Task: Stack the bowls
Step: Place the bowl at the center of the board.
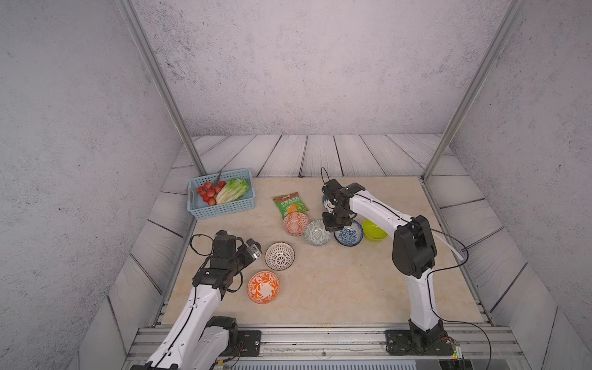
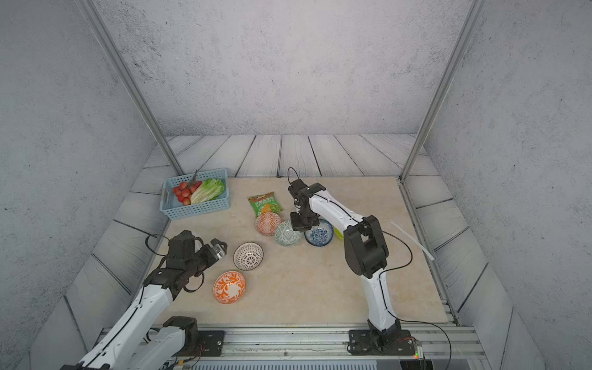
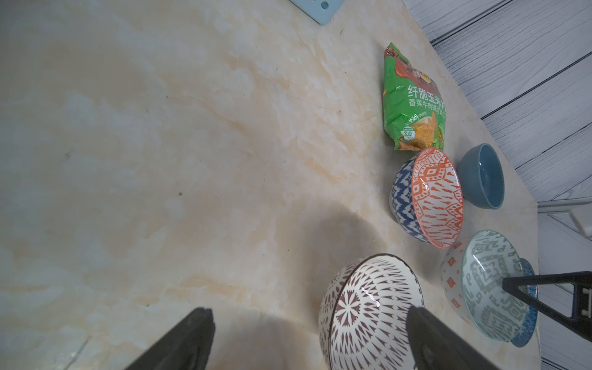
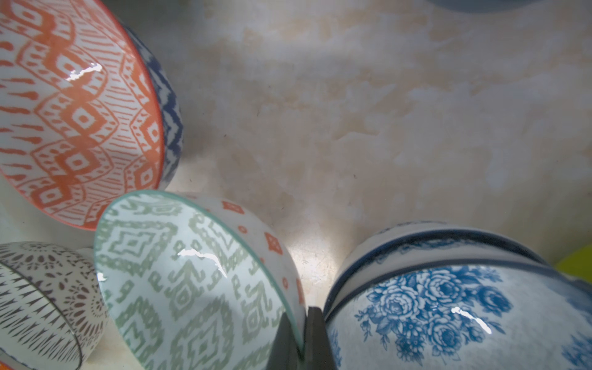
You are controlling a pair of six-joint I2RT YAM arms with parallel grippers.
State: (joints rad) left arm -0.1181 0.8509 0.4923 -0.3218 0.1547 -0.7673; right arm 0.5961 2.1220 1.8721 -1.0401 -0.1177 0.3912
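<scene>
- The right gripper (image 4: 301, 315) is clamped on the rim of the grey-green geometric bowl (image 4: 179, 282), just right of centre in both top views.
- In a top view the blue-floral bowl (image 1: 349, 238) sits just to its right, with the lime-green bowl (image 1: 373, 231) further right. The orange-geometric bowl (image 1: 295, 223) is just to its left.
- The slate-blue bowl (image 3: 482, 176) stands near the orange-geometric one.
- The left gripper (image 3: 310, 312) has its jaws wide apart and holds nothing. It is just left of the dark-lattice bowl (image 1: 279, 256), at lower left of centre.
- The orange-scroll bowl (image 1: 263, 287) lies below that.
- A green snack bag (image 1: 290, 205) and a blue basket (image 1: 224, 209) are further up and to the left.
</scene>
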